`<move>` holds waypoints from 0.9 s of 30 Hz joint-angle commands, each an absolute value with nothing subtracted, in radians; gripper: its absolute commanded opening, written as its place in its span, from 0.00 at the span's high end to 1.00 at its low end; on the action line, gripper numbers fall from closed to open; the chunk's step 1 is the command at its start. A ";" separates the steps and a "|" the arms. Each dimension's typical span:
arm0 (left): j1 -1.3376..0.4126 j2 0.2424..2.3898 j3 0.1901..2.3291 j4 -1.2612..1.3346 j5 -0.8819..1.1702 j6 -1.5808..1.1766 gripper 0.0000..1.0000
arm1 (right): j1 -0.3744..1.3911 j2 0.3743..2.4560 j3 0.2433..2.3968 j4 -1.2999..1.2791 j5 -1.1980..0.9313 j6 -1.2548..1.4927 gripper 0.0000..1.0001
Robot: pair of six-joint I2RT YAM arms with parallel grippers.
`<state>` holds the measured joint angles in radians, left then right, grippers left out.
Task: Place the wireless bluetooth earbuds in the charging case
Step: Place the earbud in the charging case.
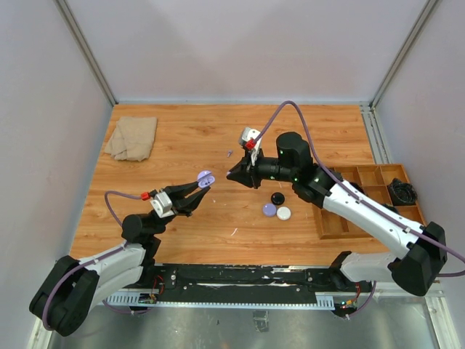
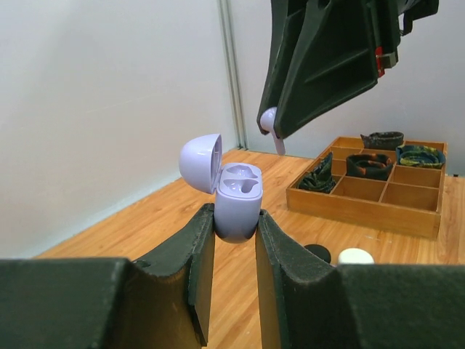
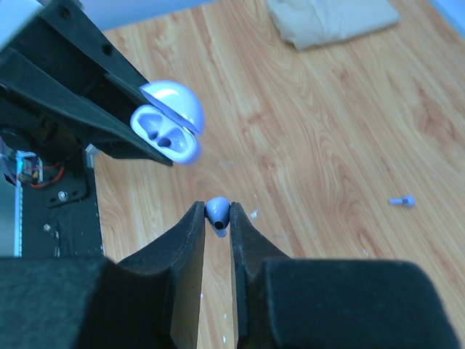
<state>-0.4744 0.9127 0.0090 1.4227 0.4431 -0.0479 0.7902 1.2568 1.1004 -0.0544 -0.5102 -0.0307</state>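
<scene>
Above the wooden table (image 1: 305,138), the left gripper (image 2: 236,231) is clamping an open pale purple charging case (image 2: 238,195), while the right gripper (image 3: 216,224) is pinching a pale purple earbud (image 3: 217,209) near it, not touching.

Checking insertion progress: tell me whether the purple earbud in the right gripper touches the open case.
Apart. The left wrist view shows the purple earbud hanging above the open case, with a clear gap between them.
</scene>
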 commanded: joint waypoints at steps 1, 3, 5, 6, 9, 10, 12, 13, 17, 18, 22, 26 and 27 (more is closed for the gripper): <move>-0.468 0.905 -0.069 1.478 0.448 -0.032 1.00 | 0.844 1.216 1.059 0.155 -0.578 0.007 0.94; -0.468 0.905 -0.069 1.478 0.448 -0.034 1.00 | 0.856 1.207 1.037 0.215 -0.583 0.015 0.93; -0.468 0.908 -0.069 1.485 0.452 -0.040 1.00 | 0.867 1.202 1.008 0.290 -0.587 0.033 0.93; -0.468 0.909 -0.068 1.489 0.455 -0.042 1.00 | 0.872 1.202 0.992 0.333 -0.586 0.043 0.93; -0.468 0.914 -0.069 1.498 0.459 -0.048 1.00 | 0.888 1.204 0.947 0.446 -0.585 0.070 0.93; -0.468 0.916 -0.069 1.500 0.460 -0.049 1.00 | 0.893 1.208 0.931 0.481 -0.584 0.077 0.93; -0.468 0.916 -0.070 1.506 0.460 -0.055 1.00 | 0.901 1.217 0.916 0.531 -0.578 0.088 0.93; -0.468 0.916 -0.071 1.508 0.461 -0.056 1.00 | 0.904 1.223 0.911 0.550 -0.576 0.093 0.93; -0.468 0.917 -0.072 1.515 0.463 -0.062 1.00 | 0.913 1.252 0.899 0.614 -0.571 0.116 0.93; -0.468 0.918 -0.072 1.516 0.463 -0.063 1.00 | 0.915 1.260 0.898 0.623 -0.573 0.120 0.93; -0.468 0.916 -0.074 1.526 0.468 -0.070 1.00 | 0.921 1.282 0.894 0.645 -0.564 0.121 0.93; -0.468 0.917 -0.075 1.529 0.469 -0.073 1.00 | 0.920 1.305 0.887 0.659 -0.558 0.122 0.93; -0.468 0.916 -0.075 1.531 0.470 -0.074 1.00 | 0.920 1.309 0.883 0.665 -0.555 0.125 0.93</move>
<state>-0.4744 0.9146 0.0090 1.4681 0.4625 -0.0719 0.9066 1.2922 0.9028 0.5877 -0.5671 0.1085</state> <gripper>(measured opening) 0.295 0.173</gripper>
